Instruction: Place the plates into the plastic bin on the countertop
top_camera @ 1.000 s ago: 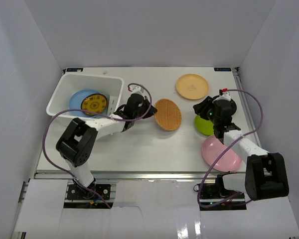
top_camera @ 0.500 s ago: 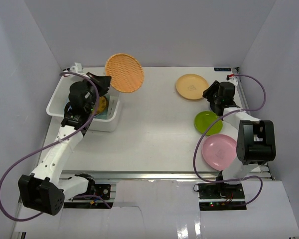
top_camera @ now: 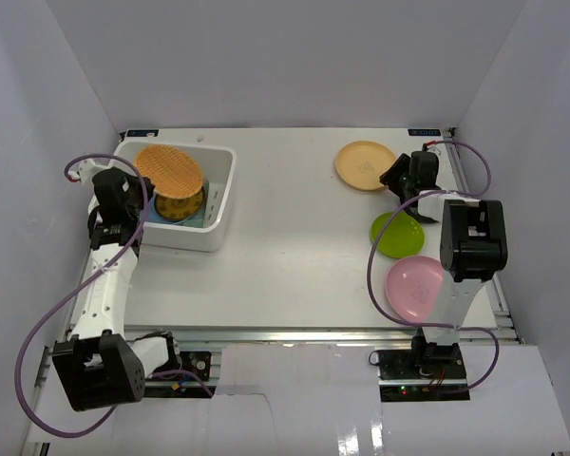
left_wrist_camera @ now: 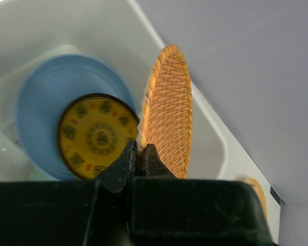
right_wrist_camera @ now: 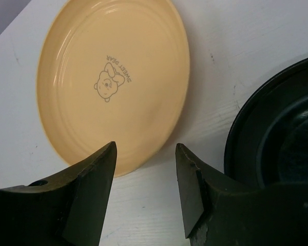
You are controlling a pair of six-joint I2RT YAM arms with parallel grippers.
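While the left tool (left_wrist_camera: pixel 139 152) is clenched on one woven plate (left_wrist_camera: pixel 169 113), held on edge over the bin (top_camera: pixel 195 237), two lie inside: blue plate (left_wrist_camera: pixel 46 113) and patterned plate (left_wrist_camera: pixel 95 136), perhaps a third beneath. The right tool (right_wrist_camera: pixel 143 159), released, hovers at the peach plate (right_wrist_camera: pixel 113 82). With the black plate (right_wrist_camera: pixel 277 133), lime plate (top_camera: pixel 396 235) and pink plate (top_camera: pixel 416 288), four sit on the worktop (top_camera: pixel 294 247).

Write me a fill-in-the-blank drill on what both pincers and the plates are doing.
The left pincer is ___ on the woven plate.
The patterned plate and the blue plate lie inside the ___.
The right pincer, jaws ___, faces the peach plate.
Missing words: shut; bin; open.
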